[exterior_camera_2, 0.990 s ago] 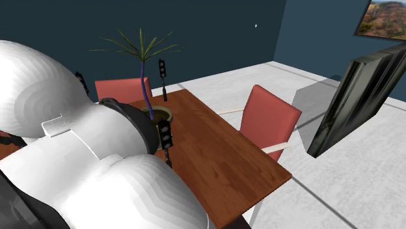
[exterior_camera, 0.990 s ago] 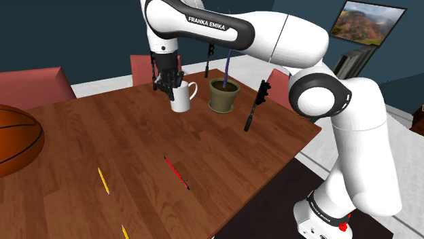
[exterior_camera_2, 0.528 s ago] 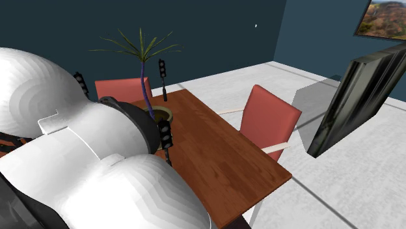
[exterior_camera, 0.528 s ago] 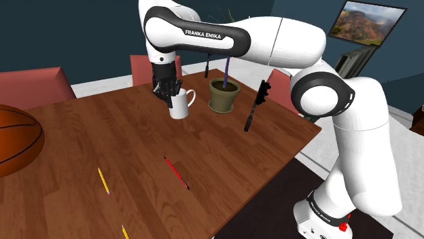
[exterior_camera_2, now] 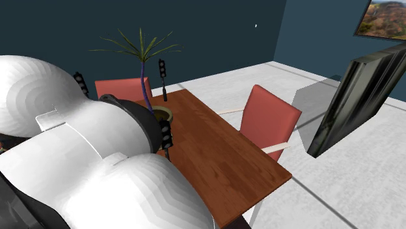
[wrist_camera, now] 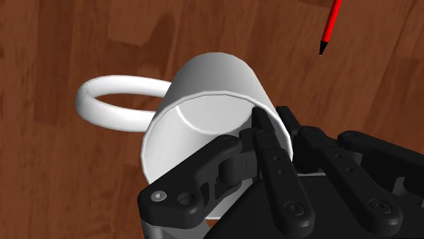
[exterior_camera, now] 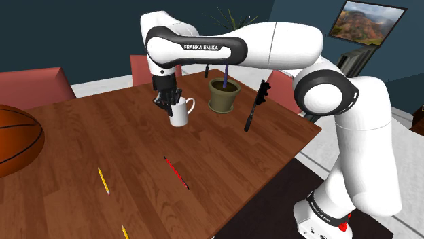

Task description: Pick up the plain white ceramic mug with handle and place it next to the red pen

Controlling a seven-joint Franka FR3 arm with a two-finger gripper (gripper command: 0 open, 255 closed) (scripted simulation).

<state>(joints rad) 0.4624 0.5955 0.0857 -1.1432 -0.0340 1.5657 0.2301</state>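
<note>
In the shoulder view, a ball [exterior_camera: 13, 139] is seen at the left edge of the tabletop [exterior_camera: 102, 129]. A yellow pencil [exterior_camera: 103, 180] lies further right, near the front. The pen [exterior_camera: 176, 172], red with a dark tip, lies on the bare wood near the middle, well apart from the mug.

The mug [exterior_camera: 180, 112] is located beyond the pen, towards the far side of the tabletop, with its handle turned to the view's right. The gripper [exterior_camera: 168, 103] is set on the mug's left rim from above. In the wrist view, the fingers [wrist_camera: 272, 159] are closed narrowly on the mug [wrist_camera: 204, 108] wall, one inside the rim and one outside. The handle [wrist_camera: 112, 102] is left free, on the side away from them. It cannot be told whether the base is clear of the wood. A plant pot [exterior_camera: 223, 95] stands just right of the mug.

The step in hand is judged to be the carry: the grasp is made and placement is not yet done.

For the next move, the mug is to be kept clear of the tabletop and brought towards the pen. It is then to be lowered upright just beside the pen, not on it. The rim grip is off-centre, so tilting is to be watched.
</note>
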